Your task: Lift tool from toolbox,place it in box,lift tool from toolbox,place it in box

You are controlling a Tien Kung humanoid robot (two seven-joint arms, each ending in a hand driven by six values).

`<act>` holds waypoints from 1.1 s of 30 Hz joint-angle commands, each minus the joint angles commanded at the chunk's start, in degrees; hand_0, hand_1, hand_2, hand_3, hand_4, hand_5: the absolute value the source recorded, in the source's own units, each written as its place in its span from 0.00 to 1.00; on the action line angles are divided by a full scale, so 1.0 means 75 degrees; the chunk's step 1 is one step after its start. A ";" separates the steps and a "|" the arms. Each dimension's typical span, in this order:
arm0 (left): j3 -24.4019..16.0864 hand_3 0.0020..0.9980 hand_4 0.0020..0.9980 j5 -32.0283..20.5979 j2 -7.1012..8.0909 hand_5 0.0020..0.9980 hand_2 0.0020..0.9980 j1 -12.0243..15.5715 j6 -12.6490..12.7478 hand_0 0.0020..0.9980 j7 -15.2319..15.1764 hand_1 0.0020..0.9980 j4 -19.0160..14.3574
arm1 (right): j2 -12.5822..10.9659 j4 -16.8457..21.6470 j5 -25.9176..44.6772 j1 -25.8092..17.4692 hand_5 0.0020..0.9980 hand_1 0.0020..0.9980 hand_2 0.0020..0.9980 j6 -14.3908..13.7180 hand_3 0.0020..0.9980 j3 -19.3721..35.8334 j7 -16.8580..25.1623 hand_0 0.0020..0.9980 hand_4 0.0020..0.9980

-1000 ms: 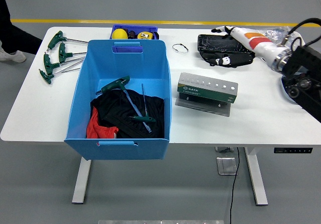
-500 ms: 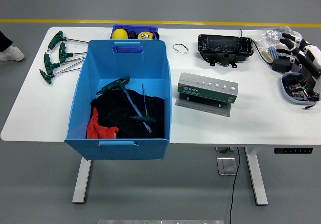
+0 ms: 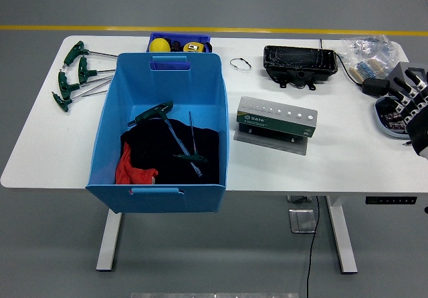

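Head view: two T-handle tools (image 3: 175, 137) are lying inside the blue box (image 3: 107, 121), four more (image 3: 72, 74) at the desk's (image 3: 267, 168) left edge; right hand (image 3: 411, 104), fingers apart, is hovering empty at the right edge.

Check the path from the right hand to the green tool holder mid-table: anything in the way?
Nothing visible blocks it. The right hand sits at the table's right edge, fingers spread and empty. Between it and the green tool holder is only bare white table. The black tray lies farther back, off that line. The blue box stands just left of the holder.
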 joint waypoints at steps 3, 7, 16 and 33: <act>-0.0052 0.76 0.82 0.0083 0.0005 0.79 0.50 -0.0001 0.0001 0.49 0.0012 0.47 0.0000 | 0.0458 0.0061 -0.0163 -0.0077 1.00 0.88 0.91 0.0180 0.97 0.0472 0.0052 0.93 1.00; -0.0129 0.76 0.81 0.0179 -0.0002 0.79 0.51 -0.0006 0.0008 0.50 0.0023 0.47 0.0000 | 0.0896 0.0063 -0.0579 -0.0157 1.00 0.87 0.91 0.0317 0.95 0.0987 -0.0071 0.93 1.00; -0.0189 0.76 0.81 0.0276 -0.0003 0.79 0.52 -0.0029 0.0007 0.51 0.0044 0.48 0.0000 | 0.0961 0.0019 -0.1357 -0.0088 1.00 0.85 0.88 0.0477 0.90 0.1259 -0.0701 0.91 1.00; -0.0082 0.76 0.81 0.0098 -0.0021 0.79 0.53 -0.0070 -0.0023 0.52 -0.0027 0.49 0.0000 | 0.1031 -0.0003 -0.1440 -0.0007 1.00 0.83 0.85 0.0456 0.87 0.1188 -0.0864 0.87 1.00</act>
